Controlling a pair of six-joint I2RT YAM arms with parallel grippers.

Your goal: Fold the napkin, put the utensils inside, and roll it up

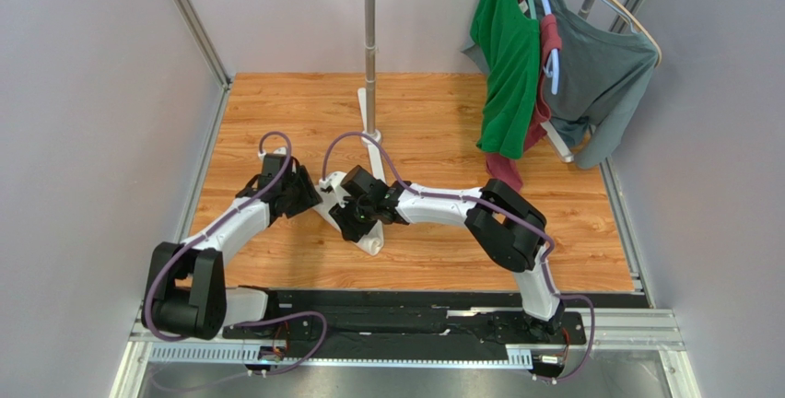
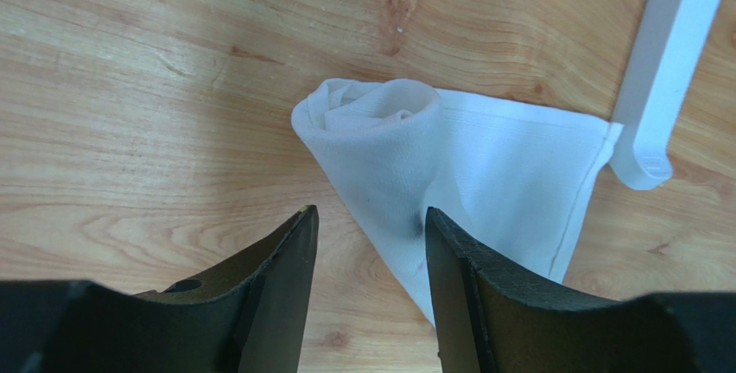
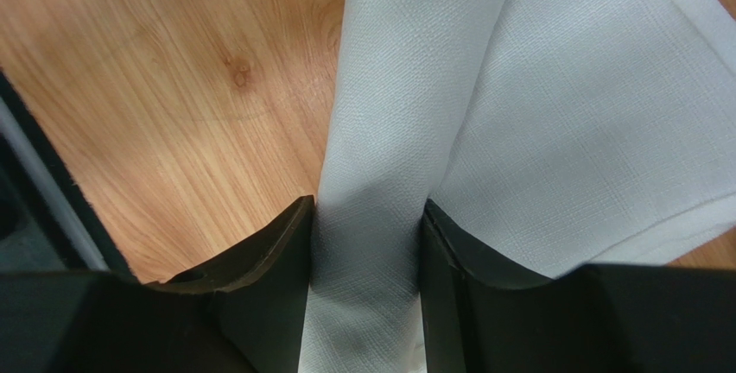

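Pinching a rolled length of the napkin (image 3: 380, 88) between both fingers (image 3: 268, 252), the right claw (image 3: 367, 207) is seen gripping it, flat cloth spread alongside on the wooden counter (image 3: 173, 71). The left claw (image 2: 370, 213) is held open at the roll's lower edge; only its view shows the spiralled end and the white stand foot (image 2: 661, 62) at the cloth's corner. From above, the napkin is largely hidden beneath both claws.

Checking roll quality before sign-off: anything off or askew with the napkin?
The napkin is rolled unevenly. In the left wrist view its end is a loose cone, and a flat flap lies unrolled, its corner meeting the white stand foot. The right gripper pinches it. No spoon shows.
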